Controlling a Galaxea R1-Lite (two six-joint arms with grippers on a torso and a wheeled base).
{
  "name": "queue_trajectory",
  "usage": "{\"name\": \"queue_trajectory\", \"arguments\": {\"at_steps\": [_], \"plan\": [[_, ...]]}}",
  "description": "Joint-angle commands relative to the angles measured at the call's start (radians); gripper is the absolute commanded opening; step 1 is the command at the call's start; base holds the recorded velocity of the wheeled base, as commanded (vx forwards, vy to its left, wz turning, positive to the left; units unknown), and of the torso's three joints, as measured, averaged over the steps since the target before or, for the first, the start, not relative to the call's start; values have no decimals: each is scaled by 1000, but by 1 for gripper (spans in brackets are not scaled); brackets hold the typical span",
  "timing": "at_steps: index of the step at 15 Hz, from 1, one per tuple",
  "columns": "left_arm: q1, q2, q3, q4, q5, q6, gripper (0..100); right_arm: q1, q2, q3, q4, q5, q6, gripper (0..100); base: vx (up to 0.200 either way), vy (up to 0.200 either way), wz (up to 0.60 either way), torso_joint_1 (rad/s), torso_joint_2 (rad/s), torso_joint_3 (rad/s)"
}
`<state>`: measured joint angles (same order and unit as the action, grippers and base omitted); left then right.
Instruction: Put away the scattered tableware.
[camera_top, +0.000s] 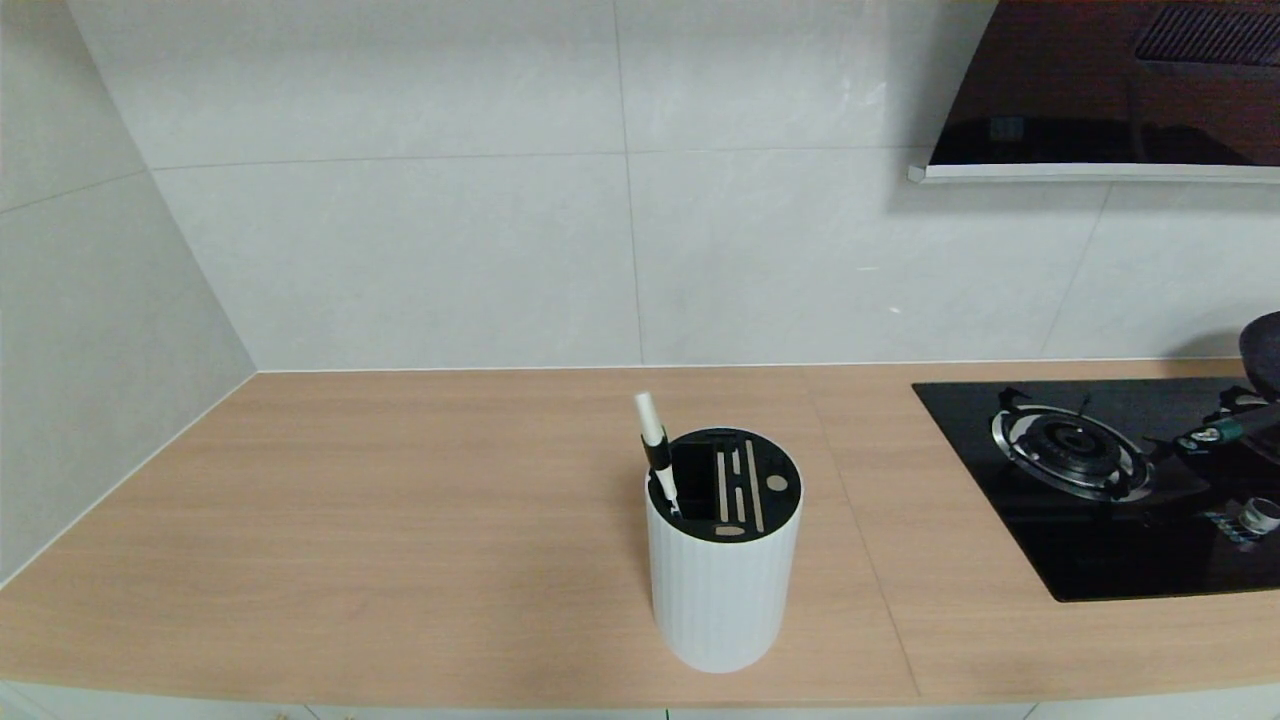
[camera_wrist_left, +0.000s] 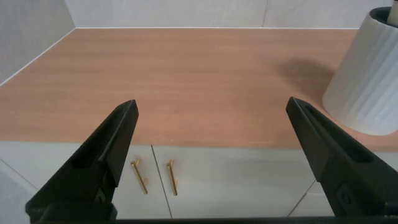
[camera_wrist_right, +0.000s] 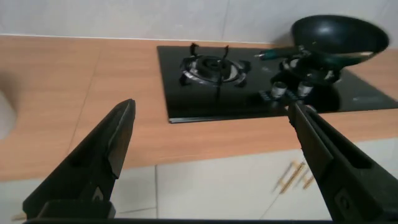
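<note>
Plainly, white holder (camera_wrist_left: 367, 81) ahead, outside left claw (camera_wrist_left: 211, 106), it and right claw (camera_wrist_right: 211, 107) wide open, empty.

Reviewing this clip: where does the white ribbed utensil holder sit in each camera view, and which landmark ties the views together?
Head view: the utensil holder stands lower centre on the counter, left of the stove.
Left wrist view: the utensil holder is on the counter, beyond the open left hand.
Right wrist view: a pale sliver at the frame edge may be it; cannot tell.
Shared landmark: the wooden counter.
</note>
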<state>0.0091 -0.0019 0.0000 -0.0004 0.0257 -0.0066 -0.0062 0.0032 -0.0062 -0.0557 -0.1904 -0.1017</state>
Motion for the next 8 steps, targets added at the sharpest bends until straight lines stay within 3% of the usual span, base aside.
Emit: {"name": "queue_trajectory", "arguments": {"at_steps": [1, 6, 7, 8], "plan": [[0, 2, 0, -1, 0, -1, 100, 0, -2, 5, 2, 31, 34, 100, 0, 0, 0, 0, 0, 0], [0, 2, 0, -1, 0, -1, 100, 6, -2, 5, 5, 75, 50, 100, 0, 0, 0, 0, 0, 0], [0, 2, 0, -1, 0, -1, 100, 6, -3, 6, 50, 213, 76, 100, 0, 0, 0, 0, 0, 0], [0, 2, 0, -1, 0, 0, 100, 6, -2, 2, 74, 227, 80, 100, 0, 0, 0, 0, 0, 0]]}}
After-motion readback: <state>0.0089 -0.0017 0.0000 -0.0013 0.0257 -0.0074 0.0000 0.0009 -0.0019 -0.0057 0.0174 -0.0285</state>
